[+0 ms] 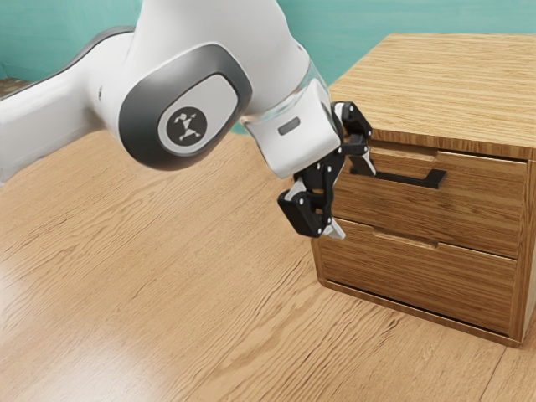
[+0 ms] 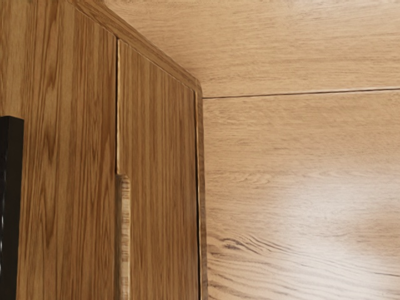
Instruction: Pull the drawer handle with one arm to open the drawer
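Note:
A wooden cabinet point(image 1: 452, 84) with two drawers stands at the exterior view's right. The top drawer point(image 1: 477, 205) carries a black bar handle point(image 1: 410, 177), and its front sits about flush with the cabinet's face. My black gripper point(image 1: 347, 180) is open at the handle's left end, one finger above the bar's level and the other below it, its tip near the lower drawer's top edge. Whether a finger touches the handle I cannot tell. The wrist view looks along the drawer fronts point(image 2: 156, 187), with the black handle point(image 2: 9, 206) close beside the hand.
The cabinet rests on a wide wooden surface point(image 1: 167, 301) that stretches toward the exterior view's left and front. A teal wall point(image 1: 377, 21) runs behind. The white arm point(image 1: 184, 92) comes in from the upper left.

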You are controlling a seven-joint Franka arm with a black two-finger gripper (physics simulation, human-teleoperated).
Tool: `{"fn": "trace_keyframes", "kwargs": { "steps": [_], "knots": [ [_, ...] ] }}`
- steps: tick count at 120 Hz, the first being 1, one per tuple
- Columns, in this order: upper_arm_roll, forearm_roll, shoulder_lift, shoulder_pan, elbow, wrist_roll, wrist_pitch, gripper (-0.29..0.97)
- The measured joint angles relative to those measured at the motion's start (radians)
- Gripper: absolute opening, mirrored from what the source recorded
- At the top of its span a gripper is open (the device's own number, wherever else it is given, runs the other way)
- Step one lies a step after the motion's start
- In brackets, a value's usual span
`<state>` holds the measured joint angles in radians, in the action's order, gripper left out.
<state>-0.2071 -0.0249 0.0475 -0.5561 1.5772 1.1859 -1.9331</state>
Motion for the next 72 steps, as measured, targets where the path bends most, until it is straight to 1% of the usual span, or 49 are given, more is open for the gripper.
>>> {"fn": "trace_keyframes", "kwargs": {
  "steps": [72],
  "knots": [
    [-0.008,0.013,-0.066,-0.055,-0.061,-0.012,-0.021,0.68]
  ]
}}
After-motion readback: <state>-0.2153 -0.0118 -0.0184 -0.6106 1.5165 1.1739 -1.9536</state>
